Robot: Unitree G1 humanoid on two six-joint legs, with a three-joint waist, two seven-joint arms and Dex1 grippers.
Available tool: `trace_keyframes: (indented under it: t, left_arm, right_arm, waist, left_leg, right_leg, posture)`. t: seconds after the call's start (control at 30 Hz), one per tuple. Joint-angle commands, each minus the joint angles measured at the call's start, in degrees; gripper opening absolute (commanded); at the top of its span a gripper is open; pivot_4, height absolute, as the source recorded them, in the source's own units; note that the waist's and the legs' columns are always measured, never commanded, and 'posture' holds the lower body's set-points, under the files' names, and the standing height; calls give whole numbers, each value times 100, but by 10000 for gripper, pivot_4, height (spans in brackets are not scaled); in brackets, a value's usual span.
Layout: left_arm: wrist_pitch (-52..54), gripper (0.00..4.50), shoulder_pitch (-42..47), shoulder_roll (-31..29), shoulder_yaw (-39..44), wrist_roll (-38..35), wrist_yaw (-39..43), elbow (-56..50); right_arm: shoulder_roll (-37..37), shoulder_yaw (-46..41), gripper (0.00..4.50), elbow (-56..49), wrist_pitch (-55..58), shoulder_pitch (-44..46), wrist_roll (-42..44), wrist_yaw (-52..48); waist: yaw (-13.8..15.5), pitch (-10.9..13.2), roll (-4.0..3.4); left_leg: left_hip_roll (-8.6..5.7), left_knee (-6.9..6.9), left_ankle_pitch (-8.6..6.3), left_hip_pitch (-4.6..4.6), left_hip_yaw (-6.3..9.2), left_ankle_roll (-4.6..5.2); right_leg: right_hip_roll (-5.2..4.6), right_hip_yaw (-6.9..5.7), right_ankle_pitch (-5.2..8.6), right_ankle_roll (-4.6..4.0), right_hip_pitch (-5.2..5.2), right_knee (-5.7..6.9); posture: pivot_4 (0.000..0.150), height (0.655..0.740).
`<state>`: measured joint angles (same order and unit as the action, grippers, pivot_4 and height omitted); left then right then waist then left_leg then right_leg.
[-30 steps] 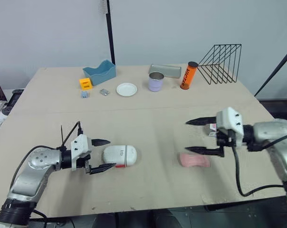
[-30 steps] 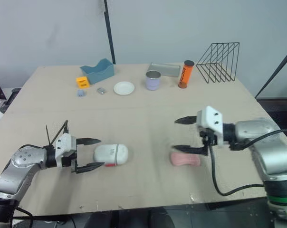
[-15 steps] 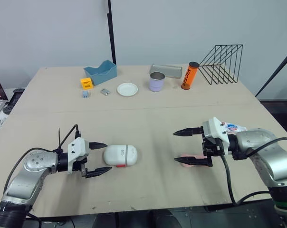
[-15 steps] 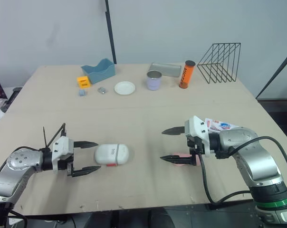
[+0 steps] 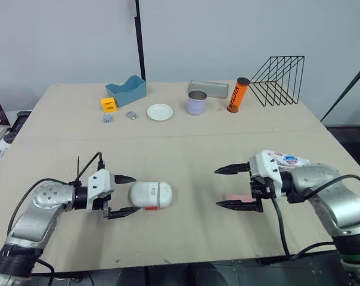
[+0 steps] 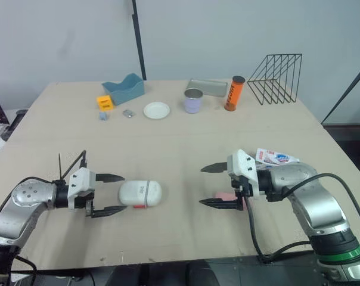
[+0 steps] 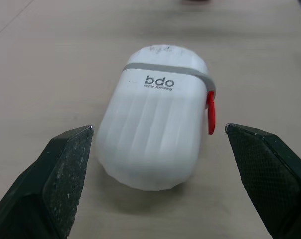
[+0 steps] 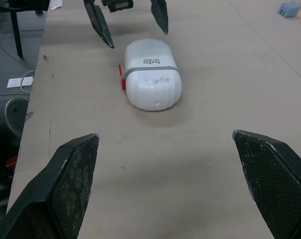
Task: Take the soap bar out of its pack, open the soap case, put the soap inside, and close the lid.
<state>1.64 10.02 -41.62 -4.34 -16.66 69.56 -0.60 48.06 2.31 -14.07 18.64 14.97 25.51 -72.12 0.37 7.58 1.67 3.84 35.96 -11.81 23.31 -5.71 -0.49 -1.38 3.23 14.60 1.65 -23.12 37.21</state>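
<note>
Left eye view: my left end effector [image 5: 137, 193], wide open and empty, flanks the closed case's [image 5: 153, 195] end, while my right end effector [image 5: 216, 187], equally wide and empty, hangs beside the soap [image 5: 235, 196], with bare tabletop [image 5: 192, 152] between us.

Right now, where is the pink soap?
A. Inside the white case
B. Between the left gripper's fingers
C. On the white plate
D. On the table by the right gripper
D: the soap lies bare on the table next to the open right gripper, while the case sits shut near the left gripper.
</note>
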Motion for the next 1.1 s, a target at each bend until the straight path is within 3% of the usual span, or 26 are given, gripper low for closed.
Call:
trace_keyframes:
  t: [0.03,0.5,1.1]
  left_arm:
    - [-271,45000,221,77,-154,165,122,305]
    - [-694,45000,1008,274,-573,520,580,1248]
    - [-615,45000,963,370,-693,735,460,1180]
  right_arm:
    - [-11,-60,44526,-266,-65,-65,7,87]
    - [-1,-163,44526,-621,-59,-509,26,448]
    - [41,-137,44526,-577,-71,-448,26,442]
  waist:
    - [-1,0,2]
    - [2,-1,11]
    - [1,-1,12]
  left_leg:
    - [0,0,0,1,0,0]
    - [-1,2,0,5,5,0]
    - [-1,2,0,5,6,0]
  right_leg:
    - [0,0,-1,-1,0,0]
    - [2,-2,-1,1,0,0]
    - [2,-2,-1,3,1,0]
  posture:
    - [1500,7393]
    - [1500,7393]
    - [1500,7393]
